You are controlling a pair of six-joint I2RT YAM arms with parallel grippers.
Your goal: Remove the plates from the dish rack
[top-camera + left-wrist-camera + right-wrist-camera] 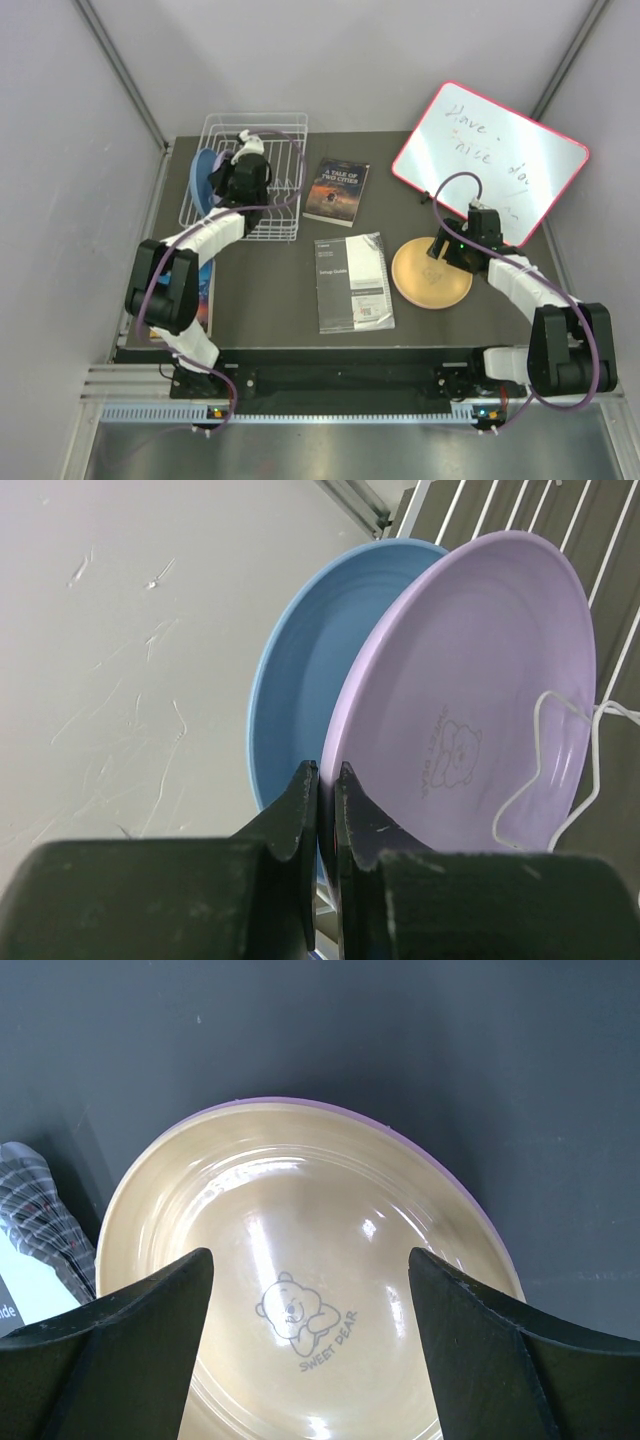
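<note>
The white wire dish rack (pixel 270 205) stands at the back left. A blue plate (pixel 203 178) stands on edge at its left side. In the left wrist view the blue plate (pixel 295 650) is just behind a lavender plate (pixel 470 670), both upright among the rack wires (pixel 598 570). My left gripper (pixel 322 782) is shut on the lavender plate's rim, and it shows over the rack in the top view (pixel 232 183). My right gripper (pixel 452 250) is open and empty above an orange-tan plate (pixel 430 275) lying flat on the table. In the right wrist view a purple rim (pixel 455 1175) shows under the orange-tan plate (pixel 300 1210), with the gripper (pixel 310 1260) over it.
A red-framed whiteboard (pixel 490 160) leans at the back right, close behind the right arm. A paperback (pixel 337 190) lies beside the rack and a setup guide booklet (pixel 353 282) lies mid-table. Another book (pixel 207 292) lies under the left arm. Grey walls close in on both sides.
</note>
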